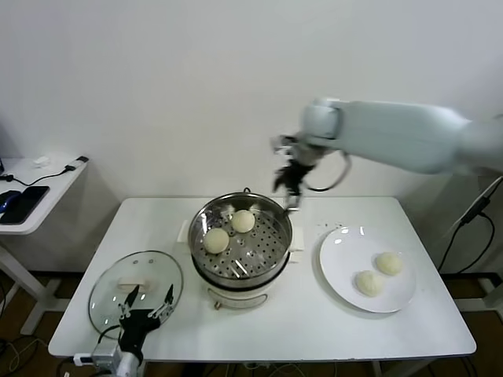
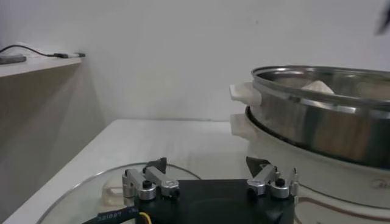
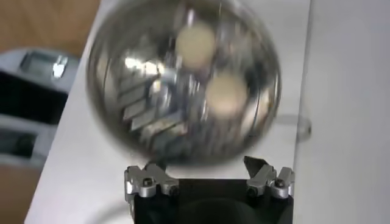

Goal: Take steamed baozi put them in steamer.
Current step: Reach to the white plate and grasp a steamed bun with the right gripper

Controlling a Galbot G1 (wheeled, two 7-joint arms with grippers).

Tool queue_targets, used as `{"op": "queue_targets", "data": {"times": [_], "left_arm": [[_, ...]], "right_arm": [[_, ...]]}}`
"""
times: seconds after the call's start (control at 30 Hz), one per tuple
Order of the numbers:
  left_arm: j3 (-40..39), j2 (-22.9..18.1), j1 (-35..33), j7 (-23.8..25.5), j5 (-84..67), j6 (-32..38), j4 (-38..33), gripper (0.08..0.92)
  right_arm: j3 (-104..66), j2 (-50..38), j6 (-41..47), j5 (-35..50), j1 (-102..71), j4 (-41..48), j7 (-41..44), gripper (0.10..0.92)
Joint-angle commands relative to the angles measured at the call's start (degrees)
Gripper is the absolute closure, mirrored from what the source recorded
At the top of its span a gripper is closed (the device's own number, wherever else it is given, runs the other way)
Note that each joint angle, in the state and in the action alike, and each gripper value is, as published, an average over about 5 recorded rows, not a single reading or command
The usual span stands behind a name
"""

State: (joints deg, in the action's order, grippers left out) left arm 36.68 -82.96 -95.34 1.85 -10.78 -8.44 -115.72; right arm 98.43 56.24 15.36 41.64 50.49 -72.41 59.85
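The steamer (image 1: 240,243) stands mid-table, a shiny steel pot with a perforated tray on a cream base. Two baozi lie in it, one at the back (image 1: 243,221) and one on the left (image 1: 216,239). Two more baozi (image 1: 388,263) (image 1: 368,283) lie on a white plate (image 1: 346,247) at the right. My right gripper (image 1: 288,188) hangs open and empty above the steamer's far right rim; its wrist view shows the pot (image 3: 183,85) with both baozi (image 3: 195,44) (image 3: 226,92) below. My left gripper (image 1: 145,305) is open and empty, low over the glass lid.
A round glass lid (image 1: 135,289) with a white handle lies at the table's front left, under my left gripper. A side table (image 1: 35,188) with cables and a dark device stands at the far left. The left wrist view shows the steamer's side (image 2: 317,122).
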Motion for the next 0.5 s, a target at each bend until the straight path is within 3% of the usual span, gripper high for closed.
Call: {"op": "queue_targets", "data": {"times": [0.03,0.5], "left_arm": [[0.09,0.0,0.15,0.0,-0.03,-0.11,0.18,0.177],[1.03,-0.2,-0.79,-0.14,-0.35,0.33,0.41,0.177]], "right_arm": [[6.95,-21.46,-2.24,-14.77,-2.02,-7.34,1.3,0.203],[-8.79,-21.51,1.9,-22.68,-24.93,-3.05,-3.46,0.203]]}}
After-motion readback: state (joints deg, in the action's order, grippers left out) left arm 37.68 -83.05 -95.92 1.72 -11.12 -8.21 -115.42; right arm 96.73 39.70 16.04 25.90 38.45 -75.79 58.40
